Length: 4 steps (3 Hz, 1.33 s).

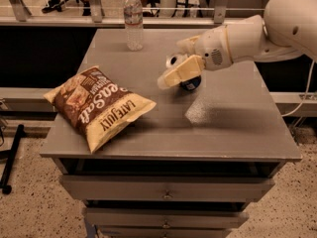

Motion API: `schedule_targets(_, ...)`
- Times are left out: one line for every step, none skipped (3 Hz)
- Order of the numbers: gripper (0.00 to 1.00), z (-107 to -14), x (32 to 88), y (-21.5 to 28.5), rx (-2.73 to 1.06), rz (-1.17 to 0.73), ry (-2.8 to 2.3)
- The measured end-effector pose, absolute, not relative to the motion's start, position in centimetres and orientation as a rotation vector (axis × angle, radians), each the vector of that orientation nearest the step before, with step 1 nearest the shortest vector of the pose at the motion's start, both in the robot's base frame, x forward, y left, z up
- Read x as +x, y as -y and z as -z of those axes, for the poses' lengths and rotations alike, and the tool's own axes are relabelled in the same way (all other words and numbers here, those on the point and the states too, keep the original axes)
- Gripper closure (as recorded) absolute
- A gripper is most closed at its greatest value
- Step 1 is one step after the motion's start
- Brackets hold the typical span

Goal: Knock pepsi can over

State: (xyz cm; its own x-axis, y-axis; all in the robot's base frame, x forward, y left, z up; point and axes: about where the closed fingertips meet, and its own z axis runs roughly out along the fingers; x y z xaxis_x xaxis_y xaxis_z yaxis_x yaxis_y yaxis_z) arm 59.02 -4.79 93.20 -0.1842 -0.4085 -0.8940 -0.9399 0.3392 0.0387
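Note:
The pepsi can [191,85] is on the grey table [223,128], right of centre. It leans to the left, with its silver top [172,61] facing left and its dark blue body mostly hidden behind my gripper. My gripper [177,69] reaches in from the right on a white arm [247,36] and presses against the can, well above the tabletop.
A brown and yellow chip bag [96,105] lies on the left half of the table. A clear plastic water bottle [132,20] stands upright at the back edge, left of the can. Drawers [166,195] are below the front edge. A railing and chair legs are behind the table.

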Motion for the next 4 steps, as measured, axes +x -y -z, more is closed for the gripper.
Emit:
schedule_targets(0.0, -92.3, 56.2, 2.8, -1.218, -0.919, -1.839)
schedule_targets(0.0, -92.2, 53.1, 1.6, -1.243, -1.013, -1.882)
schedule_targets(0.0, -92.5, 52.3, 1.9, -1.244, -1.015, -1.879)
schedule_targets(0.0, -92.8, 52.7, 2.8, -1.242, -0.967, -1.855)
